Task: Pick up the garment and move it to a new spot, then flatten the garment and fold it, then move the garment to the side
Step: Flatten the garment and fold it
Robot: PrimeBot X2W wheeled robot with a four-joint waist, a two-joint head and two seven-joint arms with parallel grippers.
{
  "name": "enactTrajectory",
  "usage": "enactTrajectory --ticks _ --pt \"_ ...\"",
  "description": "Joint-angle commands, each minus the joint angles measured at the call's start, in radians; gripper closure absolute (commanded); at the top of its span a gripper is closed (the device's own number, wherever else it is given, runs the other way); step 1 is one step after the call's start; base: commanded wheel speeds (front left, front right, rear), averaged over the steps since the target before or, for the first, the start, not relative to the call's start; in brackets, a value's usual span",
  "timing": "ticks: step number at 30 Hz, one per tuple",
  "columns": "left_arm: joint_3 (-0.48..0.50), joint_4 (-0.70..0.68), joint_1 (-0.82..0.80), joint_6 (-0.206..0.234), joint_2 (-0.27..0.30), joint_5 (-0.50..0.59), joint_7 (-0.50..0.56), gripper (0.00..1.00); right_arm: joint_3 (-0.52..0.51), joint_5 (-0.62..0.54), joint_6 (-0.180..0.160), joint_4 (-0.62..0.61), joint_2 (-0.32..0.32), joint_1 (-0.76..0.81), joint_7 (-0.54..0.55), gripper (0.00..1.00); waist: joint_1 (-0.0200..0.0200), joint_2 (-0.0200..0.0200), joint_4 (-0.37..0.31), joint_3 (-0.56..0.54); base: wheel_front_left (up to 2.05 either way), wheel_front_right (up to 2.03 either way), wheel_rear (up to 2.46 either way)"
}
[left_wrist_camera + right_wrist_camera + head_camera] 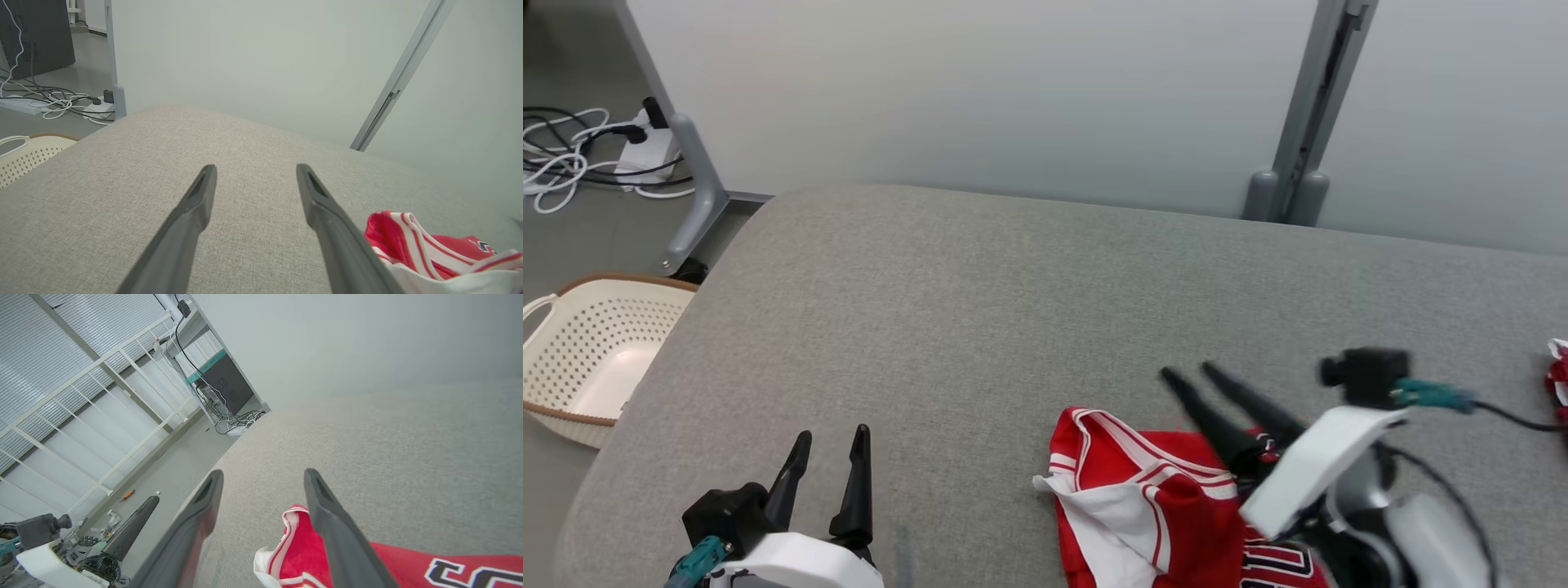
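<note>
Down on the grey worktop (1013, 310), near the front edge and right of centre: red-and-white garment (1127, 490), crumpled, white trim flopped over, dark lettering peeking out. Right above it, right gripper (1188, 371), fingers apart, clamped on nothing, tips reaching just past the cloth's far edge. Through the right wrist camera, one finger crossing in front of the red fabric, the other over bare worktop; touching or not, cannot tell. Off at lower left, left gripper (833, 434), fingers spread wide too, holding nothing, over bare worktop, well apart from the garment. Beside the worktop's left edge, a cream perforated basket (572, 359) on the floor, with tangled cables (564, 159) farther back.
</note>
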Motion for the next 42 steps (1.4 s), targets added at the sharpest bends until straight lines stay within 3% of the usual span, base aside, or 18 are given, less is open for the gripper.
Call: enactTrajectory --ticks 1,7,12,16,17,19,20,24,30,42 --pt "0.005 -0.006 0.008 0.004 0.005 -0.003 -0.004 0.00 -0.039 -0.005 0.001 -0.024 -0.028 0.010 -0.021 0.00 0.0000 -0.0001 -0.014 -0.004 0.00 0.00 0.00" --pt "0.011 -0.017 0.019 0.003 0.007 -0.003 -0.005 0.00 -0.229 -0.103 0.001 -0.046 -0.073 0.052 -0.084 0.00 0.0000 -0.0001 -0.038 -0.009 0.00 0.00 0.00" --pt "0.034 -0.040 0.025 -0.004 0.011 0.011 -0.007 0.00 -0.356 -0.229 0.001 -0.021 -0.061 0.097 -0.129 0.00 0.0000 -0.0001 -0.049 -0.015 0.00 0.00 0.00" --pt "0.050 -0.065 0.035 -0.002 0.008 0.030 -0.008 0.00 -0.391 -0.300 0.001 -0.005 -0.035 0.119 -0.138 0.00 0.0000 -0.0001 -0.057 -0.014 0.00 0.00 0.00" --pt "0.055 -0.070 0.037 -0.004 0.007 0.035 -0.008 0.00 -0.391 -0.308 0.001 -0.002 -0.028 0.122 -0.137 0.42 0.0000 -0.0001 -0.058 -0.014 0.00 0.00 0.00" --pt "0.063 -0.081 0.039 -0.007 0.003 0.047 -0.008 0.00 -0.388 -0.324 0.001 0.004 -0.022 0.122 -0.136 0.86 0.0000 -0.0001 -0.060 -0.013 0.00 0.00 0.00" --pt "0.066 -0.088 0.040 -0.007 0.000 0.053 -0.008 0.00 -0.384 -0.334 0.001 0.008 -0.021 0.121 -0.137 1.00 0.0000 -0.0001 -0.061 -0.012 0.00 0.00 0.00" --pt "0.075 -0.101 0.041 -0.013 -0.008 0.071 -0.008 0.00 -0.356 -0.385 0.001 0.030 -0.041 0.114 -0.144 1.00 0.0000 -0.0001 -0.061 -0.011 0.00 0.00 0.00" --pt "0.087 -0.113 0.032 -0.036 -0.023 0.109 -0.008 0.00 -0.248 -0.470 0.001 0.169 -0.056 0.109 -0.176 1.00 0.0000 -0.0001 -0.045 -0.008 0.00 0.00 0.00" --pt "0.105 -0.110 0.034 -0.078 -0.052 0.187 -0.008 0.00 -0.062 -0.436 0.001 0.456 0.000 0.029 -0.245 1.00 0.0000 -0.0001 0.004 -0.008 0.00 0.00 0.00"
